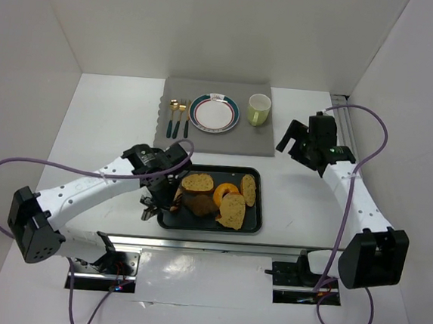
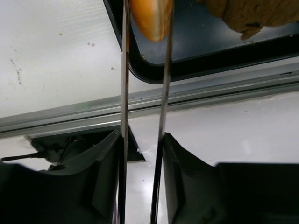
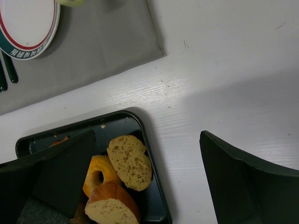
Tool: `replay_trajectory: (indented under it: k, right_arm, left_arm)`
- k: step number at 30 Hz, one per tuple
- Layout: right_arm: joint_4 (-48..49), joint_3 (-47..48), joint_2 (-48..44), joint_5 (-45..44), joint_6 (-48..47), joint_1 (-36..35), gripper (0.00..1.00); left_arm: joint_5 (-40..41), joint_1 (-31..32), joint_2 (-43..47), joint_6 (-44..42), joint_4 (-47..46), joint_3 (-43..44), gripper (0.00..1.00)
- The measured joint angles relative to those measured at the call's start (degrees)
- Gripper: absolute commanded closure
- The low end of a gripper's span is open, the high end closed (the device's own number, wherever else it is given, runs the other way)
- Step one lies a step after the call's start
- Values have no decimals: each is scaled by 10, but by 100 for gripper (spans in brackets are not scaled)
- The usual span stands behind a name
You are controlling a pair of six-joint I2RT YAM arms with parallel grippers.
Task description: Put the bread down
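Lying on the white table (image 1: 107,114), a grey placemat (image 1: 211,140) is taking up the far middle, and nearer the arms a black tray (image 1: 250,226) is holding the bread (image 1: 233,211): several slices, an orange ring and a dark lump. On the placemat a red-rimmed plate (image 1: 214,113), a pale green mug (image 1: 258,109) and cutlery (image 1: 178,118) are resting. The left gripper (image 1: 160,199) is sitting at the tray's left edge, clenching thin metal tongs (image 2: 124,93) whose blades are flanking an orange-crusted piece (image 2: 149,18). The right gripper (image 1: 298,142) is hovering over the table just right of the placemat, fingers spread wide, grasping nothing.
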State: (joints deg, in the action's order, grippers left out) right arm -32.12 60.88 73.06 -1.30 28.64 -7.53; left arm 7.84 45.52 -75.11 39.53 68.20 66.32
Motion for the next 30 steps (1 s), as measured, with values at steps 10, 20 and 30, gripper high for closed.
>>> replay_trajectory:
  k: [10, 20, 30]
  right_arm:
    - [16, 0, 26, 3, 3, -3, 0]
    - [32, 0, 32, -2, 7, -12, 0]
    - [34, 5, 42, -17, 6, -22, 0]
  left_arm:
    - [23, -78, -23, -40, 30, 179, 67]
    - [1, -156, -252, -96, -103, 398, 65]
    - [-4, -181, -506, -123, -229, 563, 46]
